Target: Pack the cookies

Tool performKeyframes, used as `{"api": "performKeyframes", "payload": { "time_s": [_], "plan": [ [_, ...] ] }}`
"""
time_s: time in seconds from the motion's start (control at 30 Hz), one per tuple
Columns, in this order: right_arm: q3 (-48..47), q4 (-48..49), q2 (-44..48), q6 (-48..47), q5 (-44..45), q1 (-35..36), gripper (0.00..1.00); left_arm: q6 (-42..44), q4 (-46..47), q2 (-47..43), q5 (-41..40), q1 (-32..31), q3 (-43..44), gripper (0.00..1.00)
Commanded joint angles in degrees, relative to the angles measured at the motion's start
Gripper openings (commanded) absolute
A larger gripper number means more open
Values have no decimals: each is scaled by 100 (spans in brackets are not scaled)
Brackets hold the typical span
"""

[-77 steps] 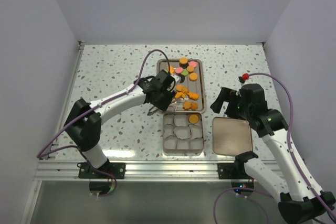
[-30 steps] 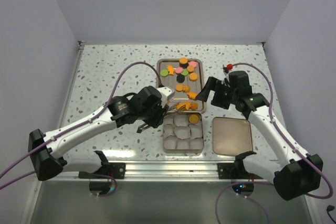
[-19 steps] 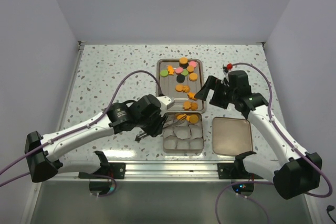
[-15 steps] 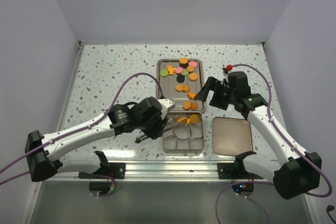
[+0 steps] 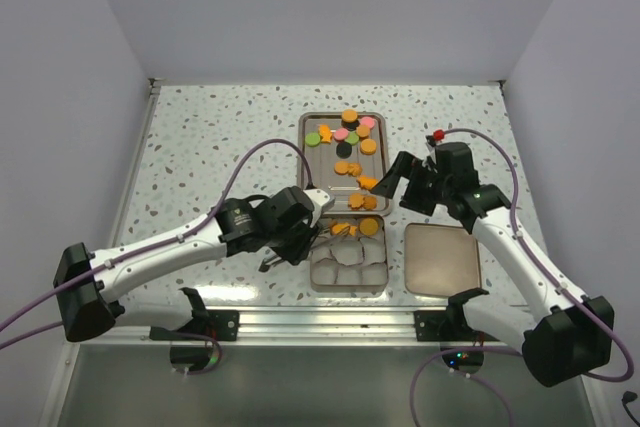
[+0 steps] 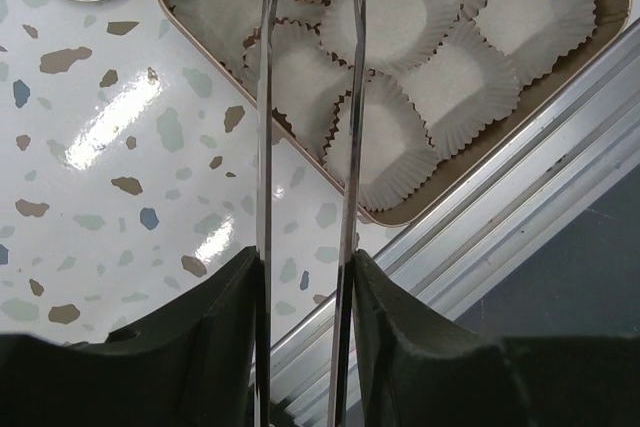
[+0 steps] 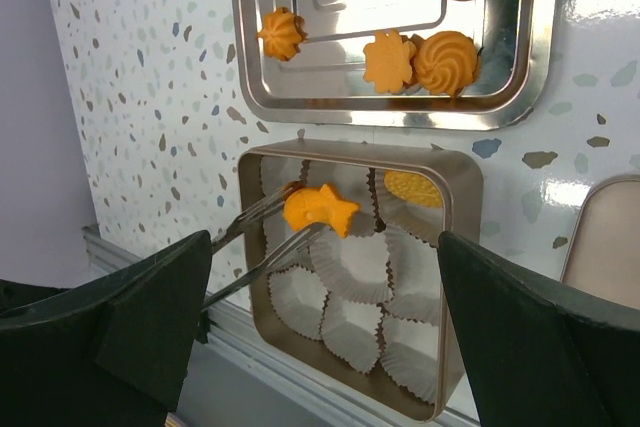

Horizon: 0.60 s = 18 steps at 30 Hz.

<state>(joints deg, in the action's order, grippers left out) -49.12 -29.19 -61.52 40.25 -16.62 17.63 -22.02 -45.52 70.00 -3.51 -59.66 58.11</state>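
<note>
Speckled table [image 5: 215, 137], steel tray [image 5: 304, 162], cup-lined tin [image 5: 313, 272], flat lid [image 5: 442, 259]

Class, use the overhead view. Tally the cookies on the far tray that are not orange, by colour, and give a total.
Black cookies: 2
Green cookies: 2
Pink cookies: 2
Total: 6
</note>
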Motion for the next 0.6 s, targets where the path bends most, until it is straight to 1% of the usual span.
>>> {"api": "performKeyframes", "payload": {
  "time_s": [0.0,0.17,0.3,0.43,0.57],
  "plan": [
    [61,80,157,115,-52,21,99,-101,131,14,-168,-28,192,46],
    [96,63,193,141,-17,21,99,-83,131,5,-256,-28,289,52],
    [166,124,202,202,-8,21,99,-57,87,23,-282,-28,394,53],
    [184,142,228,220,10,13,99,-57,-45,-21,-361,-28,806,53],
    [201,133,254,220,27,13,99,-48,-325,-39,-738,-20,1307,56]
  ]
}}
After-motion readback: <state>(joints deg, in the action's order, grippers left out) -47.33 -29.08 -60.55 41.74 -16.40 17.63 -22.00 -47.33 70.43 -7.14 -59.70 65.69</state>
